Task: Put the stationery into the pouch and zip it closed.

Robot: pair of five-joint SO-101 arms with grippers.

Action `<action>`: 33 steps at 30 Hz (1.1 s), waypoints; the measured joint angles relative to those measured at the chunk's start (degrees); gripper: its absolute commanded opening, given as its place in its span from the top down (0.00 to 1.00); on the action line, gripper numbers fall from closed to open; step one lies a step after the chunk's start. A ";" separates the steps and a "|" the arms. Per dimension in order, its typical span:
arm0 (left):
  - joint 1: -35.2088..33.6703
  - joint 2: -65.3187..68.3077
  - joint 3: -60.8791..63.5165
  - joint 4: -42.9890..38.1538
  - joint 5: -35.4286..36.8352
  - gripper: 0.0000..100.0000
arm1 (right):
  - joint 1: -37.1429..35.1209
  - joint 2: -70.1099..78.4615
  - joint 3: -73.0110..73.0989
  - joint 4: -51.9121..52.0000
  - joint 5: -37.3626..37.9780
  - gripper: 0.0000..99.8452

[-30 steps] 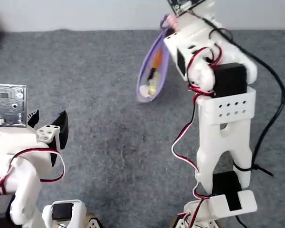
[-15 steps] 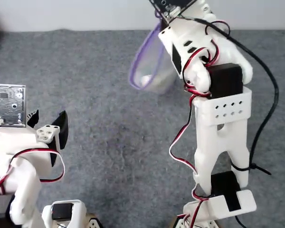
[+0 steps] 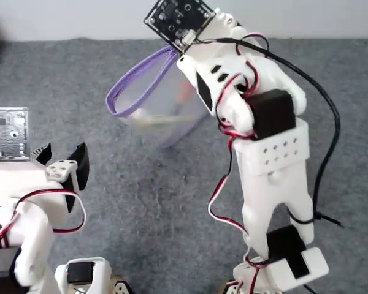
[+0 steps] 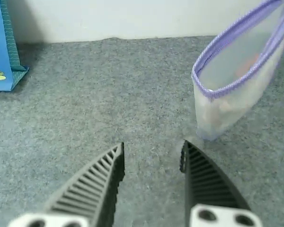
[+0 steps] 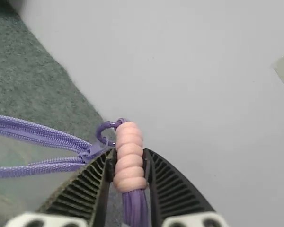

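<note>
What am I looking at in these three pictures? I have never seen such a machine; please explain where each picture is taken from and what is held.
These are two white robot arms on a grey mat. One picture looks down from above; the other two come from a camera on each arm's wrist. The right gripper is shut on the pink zipper pull of a clear pouch with a purple zipper, open, with small things inside. The left gripper is open over the mat and holds nothing.

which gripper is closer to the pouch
Right. The right gripper is shut on the pink zipper pull of the pouch. The left gripper hangs open above the carpet, apart from the pouch.
</note>
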 measured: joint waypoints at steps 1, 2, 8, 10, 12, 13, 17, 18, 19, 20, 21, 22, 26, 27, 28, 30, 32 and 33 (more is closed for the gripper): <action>-1.05 0.00 0.09 -0.09 0.88 0.81 | -0.53 -0.79 0.00 0.00 0.62 0.99; -2.37 0.00 0.35 -0.88 1.58 0.81 | -0.97 -1.67 0.00 0.00 1.41 0.99; -11.96 0.00 3.43 -11.87 3.78 0.81 | -3.78 -6.59 0.00 0.00 4.40 0.99; -12.40 0.18 6.86 -16.35 3.96 0.81 | -4.84 -8.09 0.00 0.00 4.40 0.99; -12.66 0.35 10.46 -20.75 4.57 0.81 | -5.19 -9.41 0.00 0.00 4.48 0.99; -13.01 0.53 12.04 -22.86 5.19 0.81 | -5.27 -9.85 0.00 0.00 4.48 0.99; -12.84 0.62 17.76 -30.42 6.07 0.81 | -6.15 -10.37 0.00 3.25 4.48 0.99; -12.84 0.62 18.90 -31.56 6.07 0.81 | -6.24 -10.37 0.00 4.04 4.48 0.99; -12.40 0.62 19.52 -32.09 6.07 0.81 | -6.24 -10.29 0.00 4.22 4.48 0.99; -11.52 0.62 19.96 -32.26 6.15 0.82 | -6.24 -10.29 0.00 4.22 4.48 0.99; -10.64 0.62 20.13 -32.26 6.15 0.82 | -6.24 -10.37 0.00 4.22 4.48 0.99; -9.23 0.62 20.13 -32.18 6.15 0.82 | -6.68 -10.46 0.00 4.40 4.48 0.99; -3.34 0.62 19.96 -31.03 6.15 0.82 | -9.41 -10.81 0.00 4.75 4.48 0.99; -1.85 0.62 19.52 -30.51 6.15 0.82 | -9.58 -10.81 0.00 4.75 4.48 0.99; -0.44 0.62 18.81 -29.89 6.15 0.82 | -9.67 -10.81 0.00 4.75 4.48 0.99; 2.46 0.62 17.23 -28.84 6.15 0.82 | -9.76 -10.73 0.00 4.75 4.48 0.99; 5.54 0.62 15.38 -27.52 6.15 0.82 | -9.93 -10.02 0.00 4.75 4.48 0.99; 6.95 0.62 14.33 -26.73 6.15 0.82 | -9.93 -9.41 0.00 4.75 4.48 0.99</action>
